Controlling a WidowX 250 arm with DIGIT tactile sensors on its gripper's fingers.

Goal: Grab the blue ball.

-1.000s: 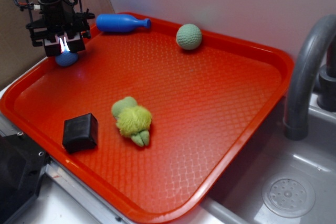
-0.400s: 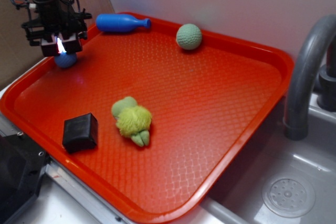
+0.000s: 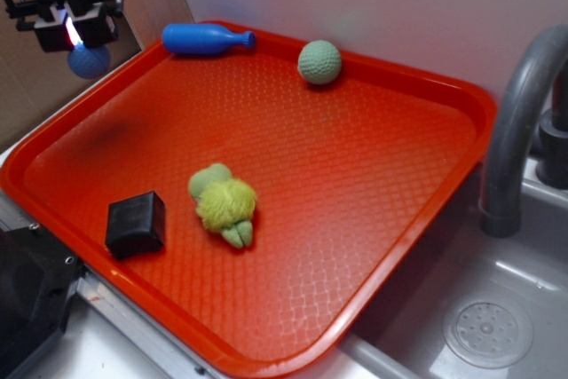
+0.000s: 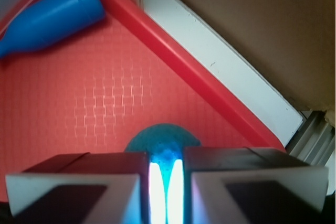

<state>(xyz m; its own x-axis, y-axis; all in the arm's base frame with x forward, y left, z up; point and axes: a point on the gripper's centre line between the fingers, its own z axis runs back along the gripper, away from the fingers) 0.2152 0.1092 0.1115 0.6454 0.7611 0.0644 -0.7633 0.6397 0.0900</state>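
Note:
My gripper [image 3: 75,35] is shut on the blue ball [image 3: 88,61] and holds it in the air above the far left corner of the red tray [image 3: 404,228]. The ball hangs just below the fingers, clear of the tray floor. In the wrist view the ball [image 4: 161,139] is pinched between the two jaws of the gripper [image 4: 166,182], and only its upper half shows past them. The tray floor [image 4: 105,103] lies below it.
A long blue bowling-pin toy [image 3: 206,38] lies at the tray's far rim, also in the wrist view [image 4: 52,17]. A pale green ball [image 3: 319,62], a green fuzzy toy [image 3: 224,204] and a black cube [image 3: 135,224] sit on the tray. A grey faucet [image 3: 519,122] and sink [image 3: 484,330] are at the right.
The gripper has risen and moved left with the blue ball in it. The ball has left the tray floor and now hangs in the air.

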